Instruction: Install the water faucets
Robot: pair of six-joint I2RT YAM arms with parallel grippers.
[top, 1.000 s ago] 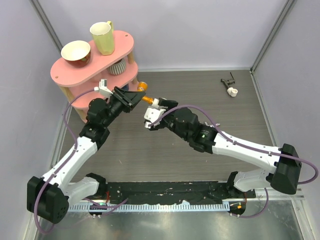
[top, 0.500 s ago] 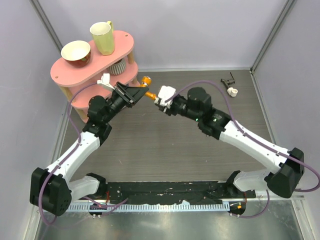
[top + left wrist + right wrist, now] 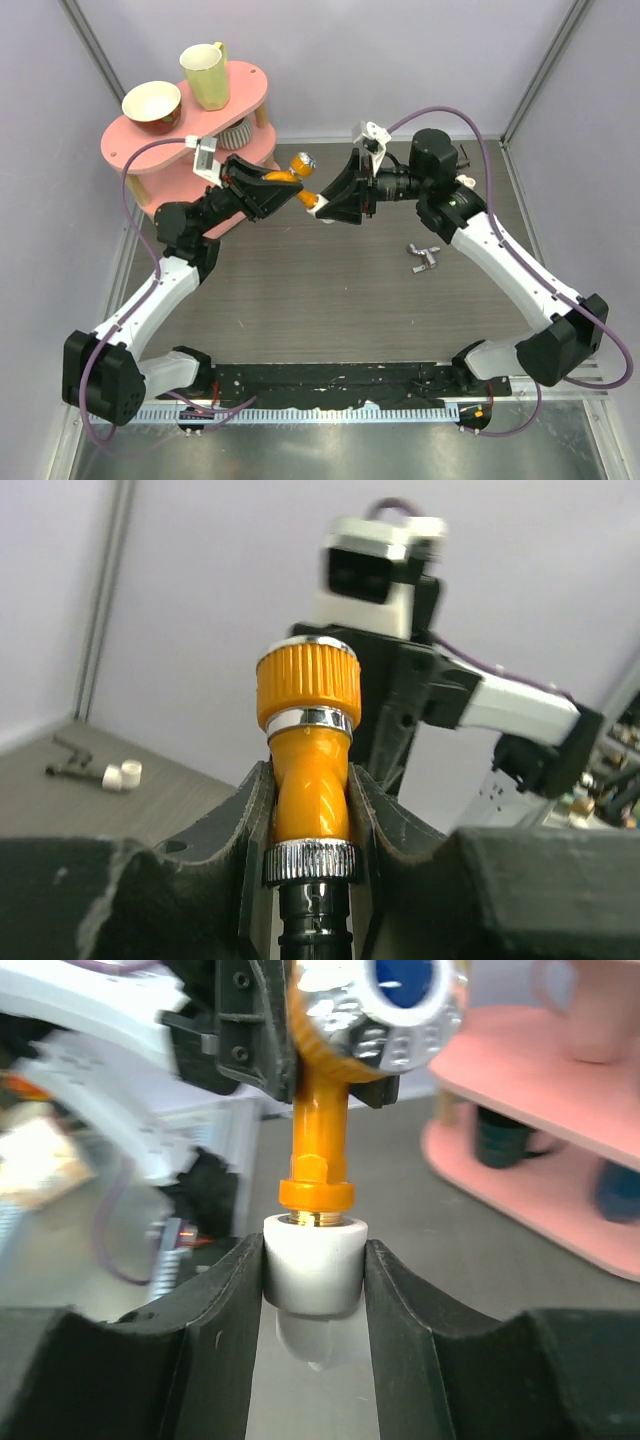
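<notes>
Left end effector (image 3: 308, 780) is pinched on the orange tap (image 3: 310, 720), raised above the desk (image 3: 300, 290). Right end effector (image 3: 312, 1250) is clamped on the white pipe fitting (image 3: 312, 1275), met end-on by the tap's stem along 1 shared axis.

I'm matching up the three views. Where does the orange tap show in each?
Top external: orange tap upper centre, just right of the pink shelf.
Left wrist: centre, upright in the left gripper.
Right wrist: top centre, stem down into the white fitting.
Landmark: pink shelf, right edge of right wrist view; absent from left wrist.
</notes>
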